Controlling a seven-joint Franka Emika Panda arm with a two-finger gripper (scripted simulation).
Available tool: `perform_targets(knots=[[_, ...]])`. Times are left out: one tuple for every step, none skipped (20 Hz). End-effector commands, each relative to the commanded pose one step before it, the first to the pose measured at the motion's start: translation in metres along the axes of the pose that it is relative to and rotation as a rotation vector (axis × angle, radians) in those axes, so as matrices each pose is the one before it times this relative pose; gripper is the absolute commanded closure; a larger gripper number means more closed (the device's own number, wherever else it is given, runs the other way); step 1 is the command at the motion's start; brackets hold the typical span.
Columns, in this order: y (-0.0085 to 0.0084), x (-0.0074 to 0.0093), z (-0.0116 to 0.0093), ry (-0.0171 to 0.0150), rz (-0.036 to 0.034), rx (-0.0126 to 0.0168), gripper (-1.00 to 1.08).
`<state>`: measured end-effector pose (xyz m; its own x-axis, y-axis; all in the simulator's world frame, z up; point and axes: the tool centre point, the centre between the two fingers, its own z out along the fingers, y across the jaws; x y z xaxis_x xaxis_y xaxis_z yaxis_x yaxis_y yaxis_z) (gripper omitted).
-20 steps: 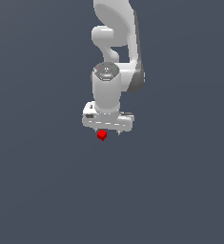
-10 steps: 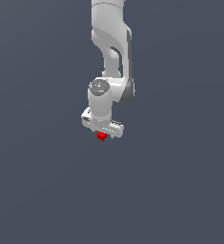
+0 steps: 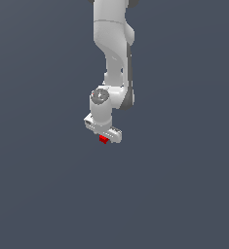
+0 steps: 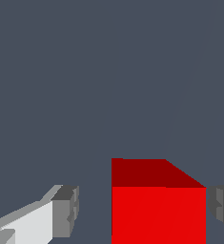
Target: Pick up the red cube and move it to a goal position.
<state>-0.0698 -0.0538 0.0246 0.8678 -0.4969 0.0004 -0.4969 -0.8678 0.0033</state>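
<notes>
The red cube (image 3: 104,140) is a tiny bright red block showing just under the white hand in the exterior view. My gripper (image 3: 104,136) hangs straight over it, fingers reaching down on either side. In the wrist view the red cube (image 4: 158,205) sits between the fingers of my gripper (image 4: 142,212). One grey fingertip (image 4: 66,209) stands clearly apart from the cube. The other fingertip (image 4: 221,207) is right against the cube's opposite face. The jaws stand open around the cube, off-centre. The cube's lower part is cut off by the frame.
A flat, plain dark grey-blue surface (image 3: 184,194) fills the scene on all sides. The white arm (image 3: 113,48) rises from the hand to the exterior view's top edge. No other objects show.
The hand has sunk slightly toward the cube and twisted about its axis, while the upper arm has straightened. The cube has stayed in nearly the same place.
</notes>
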Motion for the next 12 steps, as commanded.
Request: perform_targets(knots=[[0.00126,-0.00128,0.00383,0.00044,0.01370,0.00117,-0.92],[0.00014,-0.00009,0.00029,-0.00007,0.00097,0.00005,-0.92],[0.00000,0.00000,0.00000,0.00000,0.00000,0.00000,1.08],[0.00000,0.00000,0.00000,0.00000,0.00000,0.00000,1.08],[0.00000,0.00000,0.00000,0.00000,0.00000,0.00000,1.08],[0.00000,0.00000,0.00000,0.00000,0.00000,0.00000,1.08],[0.00000,0.00000,0.00000,0.00000,0.00000,0.00000,1.08],[0.00000,0.00000,0.00000,0.00000,0.00000,0.00000,1.08],[0.00000,0.00000,0.00000,0.00000,0.00000,0.00000,1.08],[0.00000,0.00000,0.00000,0.00000,0.00000,0.00000,1.08],[0.00000,0.00000,0.00000,0.00000,0.00000,0.00000,1.08],[0.00000,0.00000,0.00000,0.00000,0.00000,0.00000,1.08]])
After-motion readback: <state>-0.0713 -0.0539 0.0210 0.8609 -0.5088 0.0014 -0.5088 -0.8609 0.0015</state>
